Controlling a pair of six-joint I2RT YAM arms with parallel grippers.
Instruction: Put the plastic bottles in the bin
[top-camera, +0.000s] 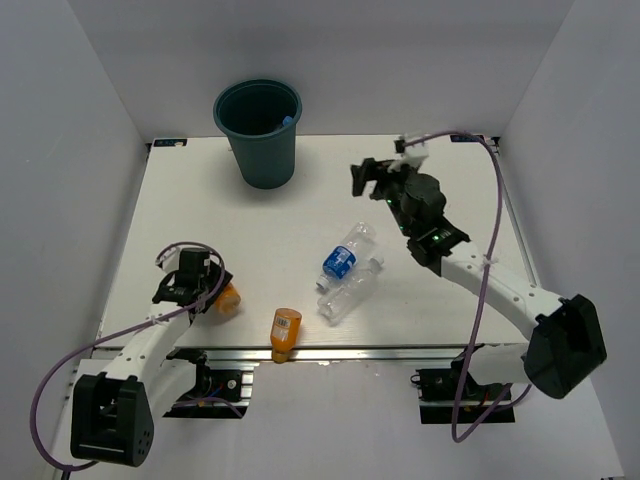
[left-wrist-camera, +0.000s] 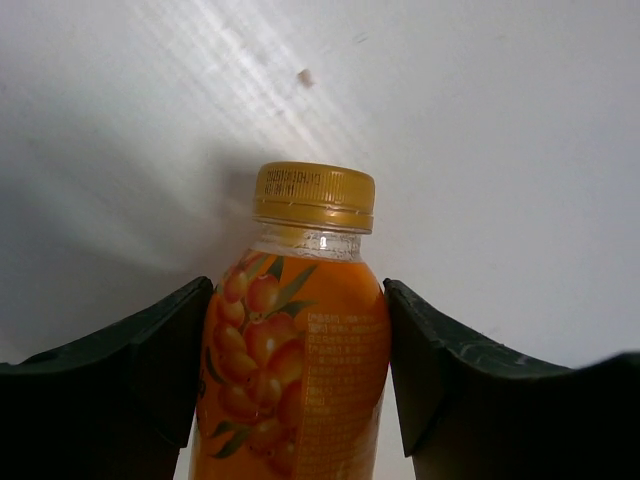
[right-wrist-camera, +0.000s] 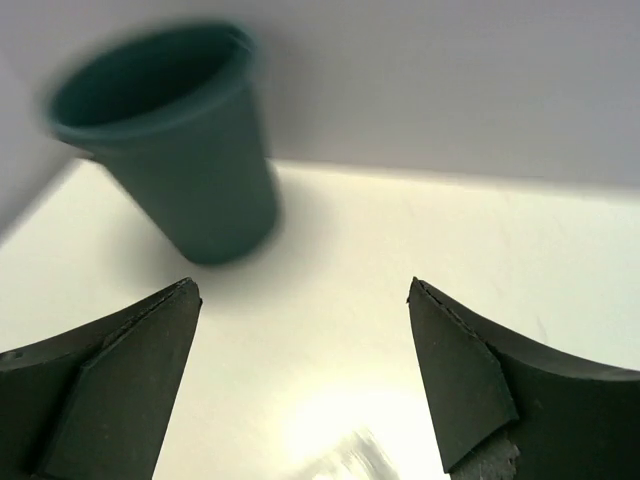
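The dark teal bin (top-camera: 258, 120) stands at the back of the table, with a bit of blue showing inside it. My left gripper (top-camera: 220, 292) is shut on an orange bottle (top-camera: 229, 300) at the table's left front. In the left wrist view both fingers (left-wrist-camera: 150, 350) press the sides of the orange bottle (left-wrist-camera: 295, 350), whose yellow cap points away. A second orange bottle (top-camera: 285, 333) lies at the front edge. A blue-labelled clear bottle (top-camera: 345, 258) and a plain clear bottle (top-camera: 348, 292) lie mid-table. My right gripper (top-camera: 363, 180) is open and empty above the table, right of the bin (right-wrist-camera: 170, 130).
White walls enclose the table on the left, back and right. The metal rail (top-camera: 330, 352) runs along the front edge, close to the second orange bottle. A blurred clear bottle (right-wrist-camera: 350, 462) shows at the bottom of the right wrist view.
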